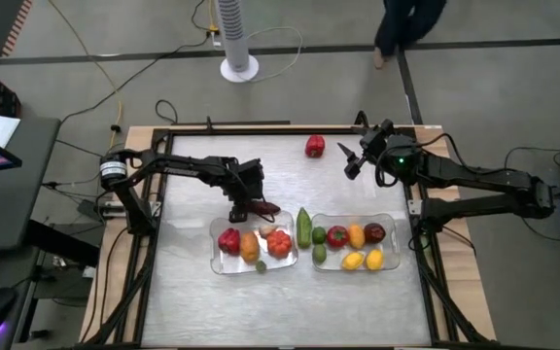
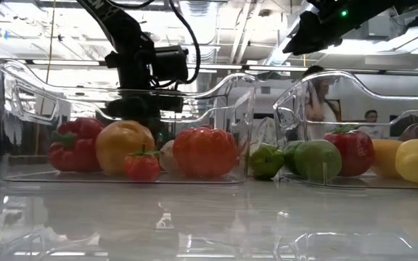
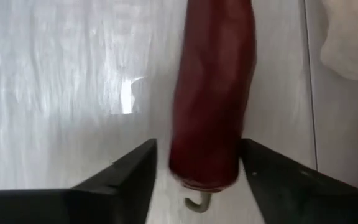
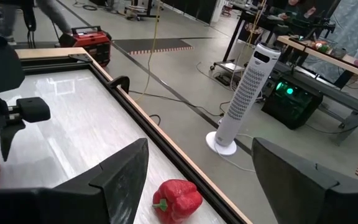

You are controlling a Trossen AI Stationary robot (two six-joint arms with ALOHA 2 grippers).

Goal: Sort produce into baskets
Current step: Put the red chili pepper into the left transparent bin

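A long dark red chilli [image 3: 213,93] lies on the table just beyond the left basket's far rim [image 1: 224,223]. My left gripper [image 3: 197,162] points down over its stem end, open, one finger on each side; a narrow gap shows at one finger and the other stands close against it. From above the gripper [image 1: 242,206] shows beside the chilli [image 1: 263,207]. The left basket [image 2: 6,123] holds red and orange produce and a white bulb [image 3: 350,37]. The right basket [image 1: 395,243] holds green, red, yellow and dark pieces. My right gripper [image 1: 350,160] hangs open, high at the far right.
A red bell pepper [image 1: 315,146] lies alone near the table's far edge, to the left of my right gripper [image 4: 197,168]. A long green cucumber [image 1: 303,226] lies at the gap between the baskets. A tower fan [image 1: 238,39] and a person's legs show on the floor beyond the table.
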